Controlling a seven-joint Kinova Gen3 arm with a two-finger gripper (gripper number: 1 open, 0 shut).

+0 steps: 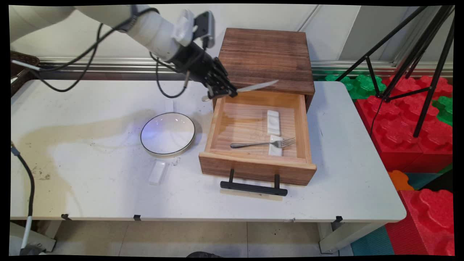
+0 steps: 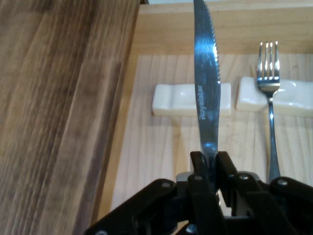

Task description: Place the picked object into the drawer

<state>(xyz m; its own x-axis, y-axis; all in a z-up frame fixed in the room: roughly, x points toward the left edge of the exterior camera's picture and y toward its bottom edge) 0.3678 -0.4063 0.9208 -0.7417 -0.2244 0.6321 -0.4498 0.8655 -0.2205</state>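
The arm reaches in from the upper left and slopes down toward the right, with black cables hanging from it. Its gripper (image 1: 222, 91) hangs over the back left corner of an open drawer (image 1: 217, 123). The fingers (image 2: 226, 169) are pinched tight on a table knife (image 1: 257, 86), gripping it near the handle end. The serrated blade sticks out to the right, nearly level, above the back edge of the drawer and in front of the dark wooden cabinet (image 1: 266, 58). In the hand view the blade (image 2: 205, 73) runs straight up from the fingers, over the light wooden drawer floor. Inside the drawer lie two white rests: one (image 1: 273, 122) near the middle, bare, and one (image 1: 275, 145) toward the front with a fork (image 1: 262, 144) lying across it, tines to the right. On the table (image 1: 90, 181), left of the drawer, sits a white plate (image 1: 168, 133) with a dark rim, and another white rest (image 1: 157, 172) lies just in front of it.
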